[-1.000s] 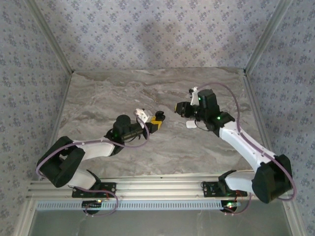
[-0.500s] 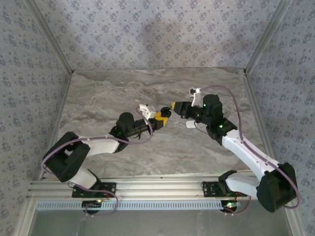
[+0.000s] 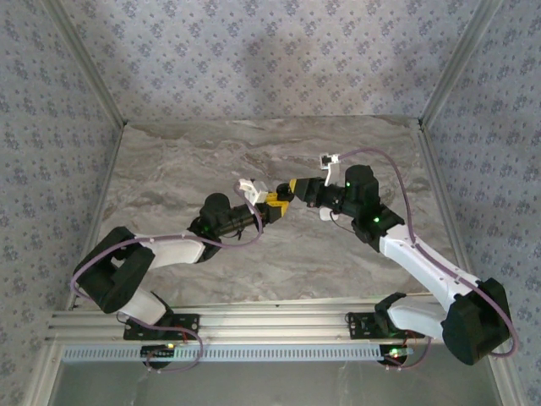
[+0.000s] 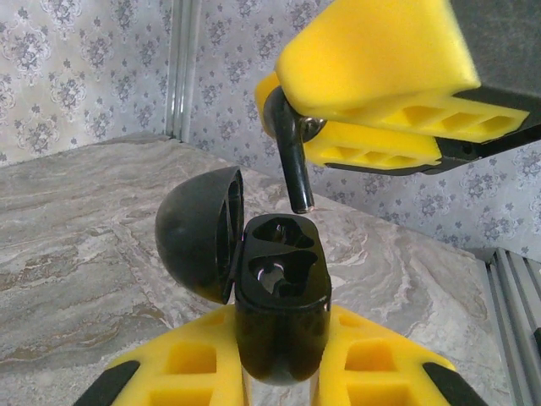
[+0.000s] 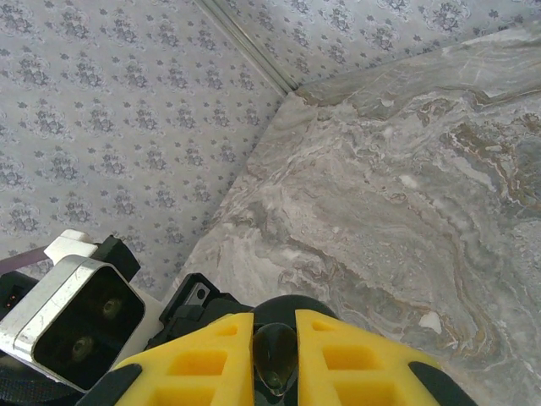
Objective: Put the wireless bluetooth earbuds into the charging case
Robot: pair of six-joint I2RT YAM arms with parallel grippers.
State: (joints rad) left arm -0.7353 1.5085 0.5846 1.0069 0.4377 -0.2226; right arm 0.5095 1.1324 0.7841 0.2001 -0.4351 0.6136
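The right gripper (image 5: 275, 334), jaws closed on a black earbud (image 4: 293, 165), holds it stem-down just above the open charging case (image 4: 281, 271) (lid tipped left). The left gripper (image 4: 281, 359) has its jaws clamped on the case, holding it upright.

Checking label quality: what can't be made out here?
Left wrist: earbud head hidden by the right tool; charging case base hidden by the left tool.
Top external: earbud and case sockets too small.
Right wrist: earbud mostly hidden between the tool's own fingers.
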